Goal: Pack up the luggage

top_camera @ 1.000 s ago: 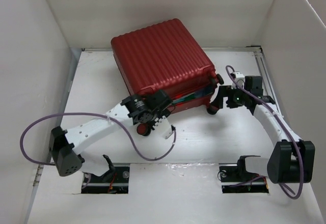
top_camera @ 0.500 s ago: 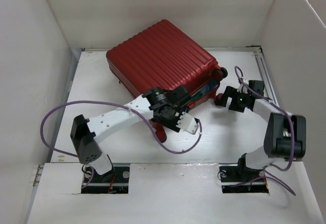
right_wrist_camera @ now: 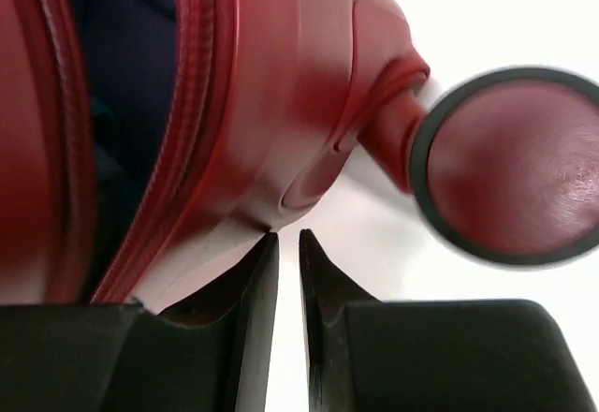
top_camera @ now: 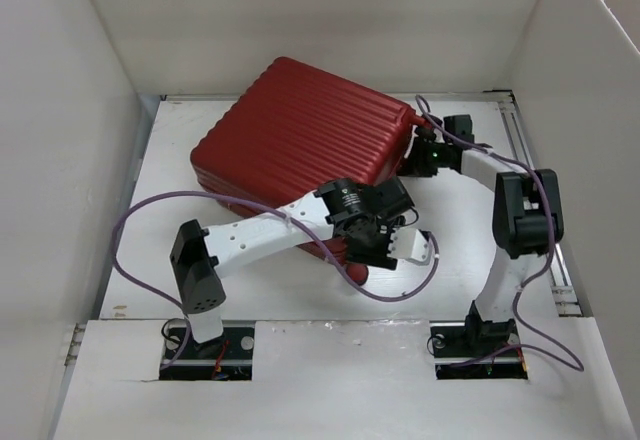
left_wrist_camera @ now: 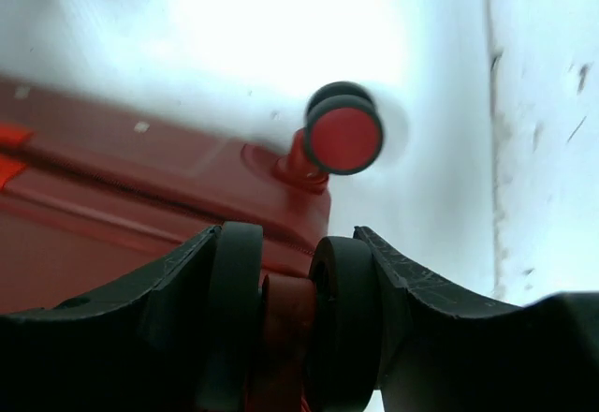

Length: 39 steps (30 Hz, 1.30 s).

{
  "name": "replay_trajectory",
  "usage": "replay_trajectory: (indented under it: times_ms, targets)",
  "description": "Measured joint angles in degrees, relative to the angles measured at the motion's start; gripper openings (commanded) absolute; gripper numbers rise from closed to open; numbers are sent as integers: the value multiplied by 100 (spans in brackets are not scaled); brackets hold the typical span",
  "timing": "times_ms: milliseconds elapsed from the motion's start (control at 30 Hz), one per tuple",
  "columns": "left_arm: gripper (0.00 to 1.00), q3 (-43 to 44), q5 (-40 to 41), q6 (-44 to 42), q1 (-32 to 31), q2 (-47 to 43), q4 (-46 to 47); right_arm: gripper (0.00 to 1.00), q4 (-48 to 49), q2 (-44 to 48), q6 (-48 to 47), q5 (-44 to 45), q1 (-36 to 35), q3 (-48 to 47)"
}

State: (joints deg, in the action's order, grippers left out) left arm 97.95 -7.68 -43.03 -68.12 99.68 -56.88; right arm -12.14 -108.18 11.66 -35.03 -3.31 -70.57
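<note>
The luggage (top_camera: 300,135) has swung round and slid toward the left since half a second ago, and its ribbed red shell now faces up across the far middle of the table (top_camera: 470,260). The left arm has followed it rightward, and the right arm has folded back toward the far right corner of the case.

The left gripper (left_wrist_camera: 285,262) sits at the near right edge of the luggage. Its two black fingers are clamped from either side on a twin black wheel (left_wrist_camera: 342,323) of the case, with the red hub between the tyres. The right gripper (right_wrist_camera: 288,248) is at the far right corner, its fingers drawn almost together with only a thin slit between them and nothing visible in that slit. Their tips sit right at the rounded red edge of the shell; I cannot tell if they touch it.

The top view gives the whole lie of the case and both arms, but the grip itself is hidden under the left wrist. The left wrist view shows that grip, and a second wheel (left_wrist_camera: 343,138) with a red cap standing farther along the same side. The right wrist view shows another red-capped wheel (right_wrist_camera: 510,178) just right of the fingers, and a red zipper (right_wrist_camera: 201,103) with dark blue fabric (right_wrist_camera: 122,56) beside it.
</note>
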Motion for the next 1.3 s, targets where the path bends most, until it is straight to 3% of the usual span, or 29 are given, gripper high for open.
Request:
replay_trajectory:
  times_ms: [200,300,400,467,500,533,567,600,633,700,1167,1200,1267,1300]
  targets:
    - [0,507,-271,514,-114,516,-59,25,17,-656,170,-122,-638,-1023]
    - [0,647,-249,737,-188,597,37,33,146,-680,236,-297,-828,-1147]
    - [0,750,-35,997,-184,619,256,50,286,-529,184,-424,-879,-1036]
    - [31,828,70,1139,-188,667,271,64,308,-273,122,-461,-835,-754]
    - [49,876,151,1174,-221,693,249,67,313,-101,20,-463,-815,-549]
    - [74,940,264,1200,-240,737,210,72,227,66,-98,-470,-782,-385]
    - [89,1043,319,1193,-258,791,210,81,146,339,-173,-446,-719,-168]
    - [100,1180,409,1266,-273,831,205,86,42,573,-308,-420,-654,-7]
    - [100,1303,457,1294,-289,844,212,91,-66,817,-426,-363,-588,142]
    - [100,1510,551,1340,-308,841,175,100,-251,1255,-645,-216,-474,380]
    - [100,1436,809,1314,-50,855,-533,100,-1119,4157,-1084,378,-116,2402]
    - [86,1364,765,1263,4,859,-496,100,-1099,4424,-1073,393,-107,2605]
    - [44,1298,647,1231,101,885,-328,100,-979,4953,-1016,374,-81,3010]
    - [0,1296,483,1228,133,898,-339,100,-785,5193,-946,339,-79,3200]
